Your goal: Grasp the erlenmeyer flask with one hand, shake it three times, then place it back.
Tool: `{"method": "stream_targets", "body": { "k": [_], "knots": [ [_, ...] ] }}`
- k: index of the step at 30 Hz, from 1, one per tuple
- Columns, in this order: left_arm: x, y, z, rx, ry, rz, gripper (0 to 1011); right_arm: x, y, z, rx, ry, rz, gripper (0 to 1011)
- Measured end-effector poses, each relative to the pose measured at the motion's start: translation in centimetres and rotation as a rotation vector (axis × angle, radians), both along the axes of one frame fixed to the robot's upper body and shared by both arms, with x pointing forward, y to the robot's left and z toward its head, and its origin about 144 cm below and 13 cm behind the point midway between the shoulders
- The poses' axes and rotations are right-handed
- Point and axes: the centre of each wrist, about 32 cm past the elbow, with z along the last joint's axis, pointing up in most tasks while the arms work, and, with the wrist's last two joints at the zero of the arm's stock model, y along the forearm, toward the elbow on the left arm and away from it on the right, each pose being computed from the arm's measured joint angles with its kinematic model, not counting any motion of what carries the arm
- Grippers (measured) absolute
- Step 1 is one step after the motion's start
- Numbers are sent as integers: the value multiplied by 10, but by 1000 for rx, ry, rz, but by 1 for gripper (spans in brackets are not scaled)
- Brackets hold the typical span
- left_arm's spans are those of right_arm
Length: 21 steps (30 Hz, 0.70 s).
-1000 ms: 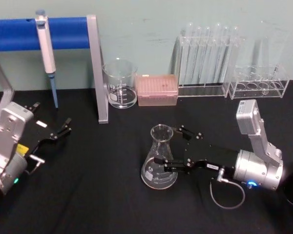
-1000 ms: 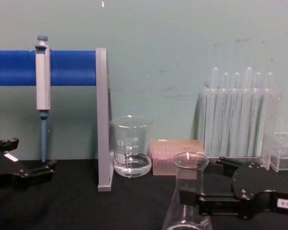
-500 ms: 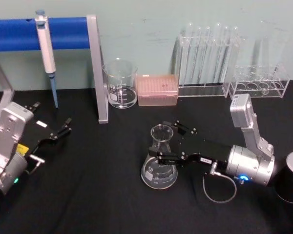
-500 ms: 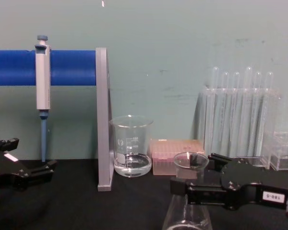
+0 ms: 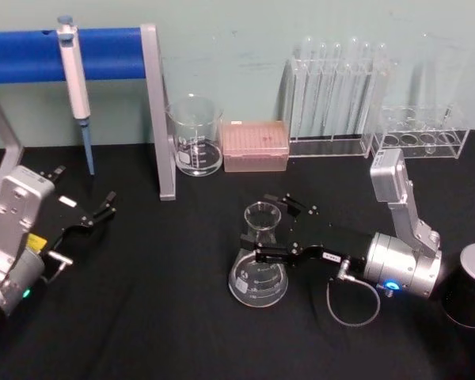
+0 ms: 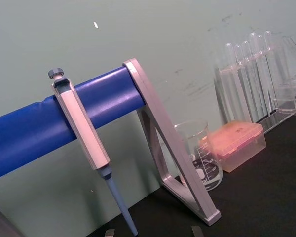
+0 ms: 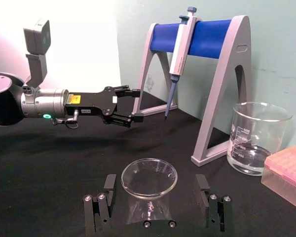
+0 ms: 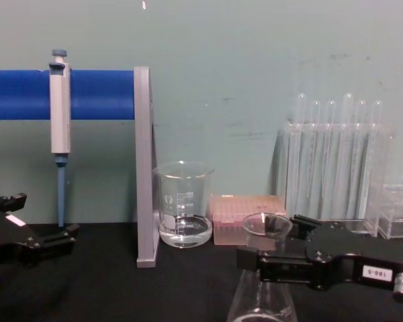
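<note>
The erlenmeyer flask (image 5: 257, 271), near the tabletop's middle, is straddled at its neck by the right gripper (image 5: 259, 228), fingers spread; the left gripper (image 5: 103, 207) is parked open at the left edge.

R pincer (image 7: 155, 198) agape, astride flask (image 7: 149, 178) neck

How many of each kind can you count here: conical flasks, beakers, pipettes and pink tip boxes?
erlenmeyer flask: 1
beaker: 1
pipette: 1
pink tip box: 1
Total: 4
</note>
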Motion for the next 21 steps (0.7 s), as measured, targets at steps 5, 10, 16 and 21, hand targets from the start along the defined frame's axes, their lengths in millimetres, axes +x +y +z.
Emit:
{"method": "stream_targets", "body": {
  "k": [5, 10, 16, 21],
  "knots": [
    [0, 0, 0, 0, 0, 0, 1001, 0, 0, 0, -3, 5, -9, 1000],
    [0, 0, 0, 0, 0, 0, 1001, -1, 0, 1, -11, 13, -25, 1000],
    [0, 0, 0, 0, 0, 0, 1001, -1, 0, 1, -12, 13, -25, 1000],
    [0, 0, 0, 0, 0, 0, 1001, -1, 0, 1, -12, 12, -24, 1000]
  ]
}}
